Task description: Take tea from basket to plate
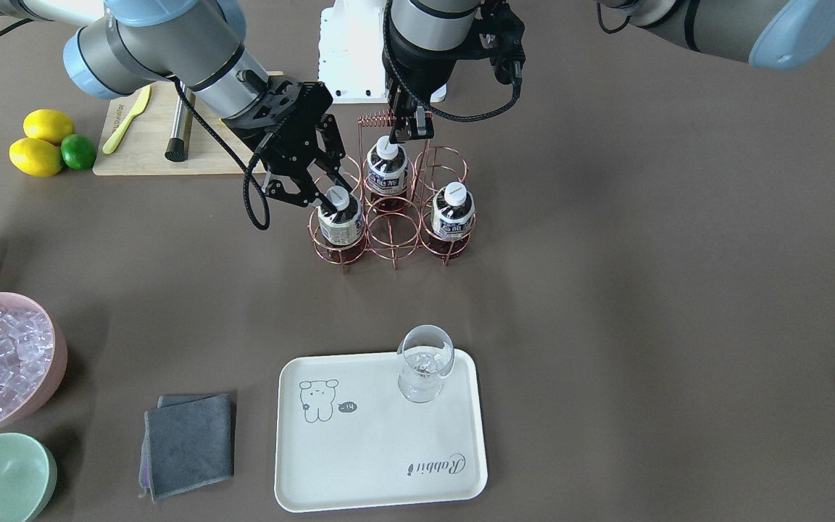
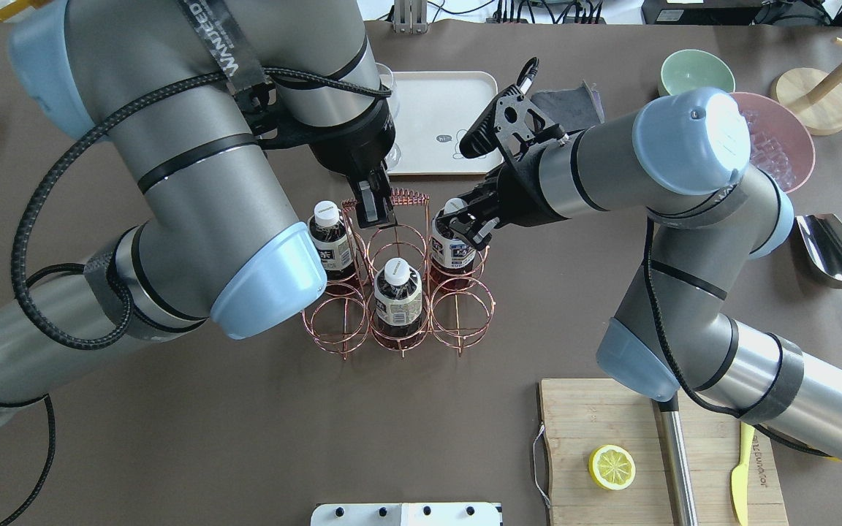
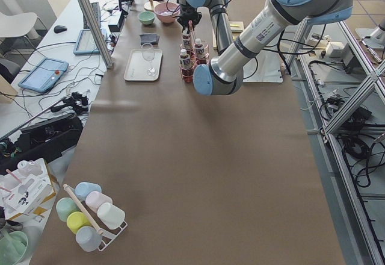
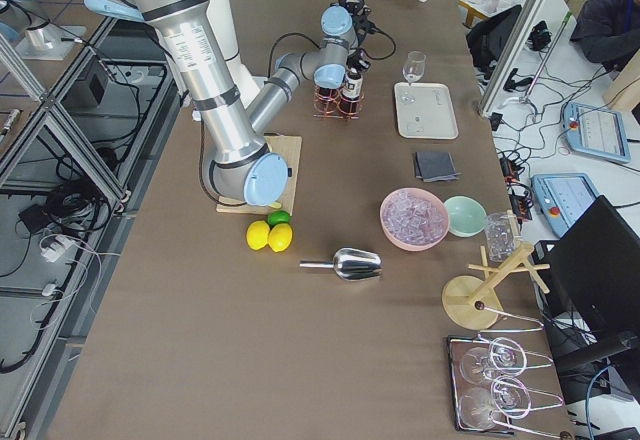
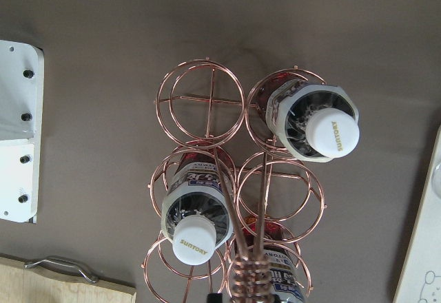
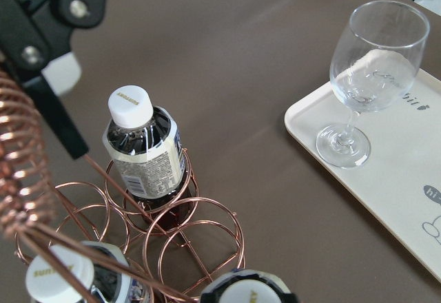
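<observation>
- Nearest on the brown table (image 1: 642, 290), we see the plate (image 1: 359, 464) with a stemmed glass (image 1: 425, 362) standing on one corner.
- Past a stretch of matte surface stands the basket (image 1: 391, 230). The tea (image 1: 340, 225) is upright in its plate-side corner ring on the robot's right, and two like bottles (image 1: 387, 170) fill other rings.
- Our right claw (image 1: 336, 201) straddles the tea's white cap; we cannot tell whether it grips.
- Our left claw (image 1: 413, 130) is closed on the basket's coiled handle.
- Farthest lie a cutting board (image 1: 171, 138) and the white robot base (image 1: 352, 51). Aluminium framing (image 3: 91, 21) edges the room.
</observation>
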{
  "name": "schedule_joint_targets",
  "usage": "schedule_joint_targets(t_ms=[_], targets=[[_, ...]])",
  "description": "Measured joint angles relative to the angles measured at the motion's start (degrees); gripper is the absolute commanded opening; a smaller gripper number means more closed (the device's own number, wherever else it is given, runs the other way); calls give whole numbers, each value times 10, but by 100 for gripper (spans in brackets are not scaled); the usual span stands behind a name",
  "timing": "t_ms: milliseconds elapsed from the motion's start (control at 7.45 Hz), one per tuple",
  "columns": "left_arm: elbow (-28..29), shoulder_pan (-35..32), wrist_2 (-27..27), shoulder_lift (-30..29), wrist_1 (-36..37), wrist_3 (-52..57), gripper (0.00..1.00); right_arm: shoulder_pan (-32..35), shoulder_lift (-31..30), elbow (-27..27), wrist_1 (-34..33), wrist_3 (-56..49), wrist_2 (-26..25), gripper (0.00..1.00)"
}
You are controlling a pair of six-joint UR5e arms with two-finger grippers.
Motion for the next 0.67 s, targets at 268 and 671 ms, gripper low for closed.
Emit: schedule_joint_targets(t_ms=[268, 671], targets=[[0, 0, 0, 0, 0, 0, 0, 0, -5, 13, -1, -7, 8, 0], [0, 0, 0, 0, 0, 0, 0, 2, -8, 25, -3, -21, 17, 0]])
